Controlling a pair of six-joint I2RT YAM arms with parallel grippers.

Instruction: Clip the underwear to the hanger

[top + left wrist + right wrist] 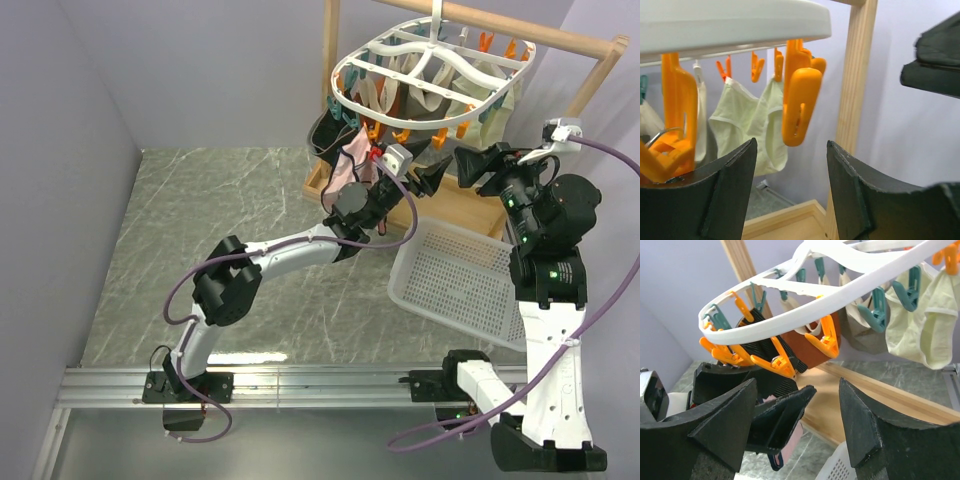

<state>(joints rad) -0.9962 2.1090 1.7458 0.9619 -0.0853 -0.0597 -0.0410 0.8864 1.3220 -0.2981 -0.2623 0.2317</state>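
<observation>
Tabletop [200,200], grey and marbled, lies open from the left wall to the left arm [280,250], which gives that arm free room on its outer side. The arm reaches up toward the far right corner, where a wooden rack [855,75] stands.

The underwear [348,168], pink with dark edging, hangs at the left edge of the hanger [805,314], right against the left arm's wrist. I cannot tell whether a peg holds it, and its lower part is hidden behind the wrist. Any mark on the fabric is too small to make out.

The left gripper [791,145] sits just under the hanger's near rim, with its jaws apart and nothing between them. An orange peg [800,105] dangles above the gap. Pale green briefs [752,125] hang from pegs beyond.

Facing it, almost tip to tip, the right gripper [797,382] also has its jaws spread and grips nothing. One dark finger of the left gripper shows through its gap, with a scrap of pink beneath. Space is tight here among pegs, rim and rack post.

A white mesh basket [460,280] lies at the right edge, close to the right arm [545,250].
</observation>
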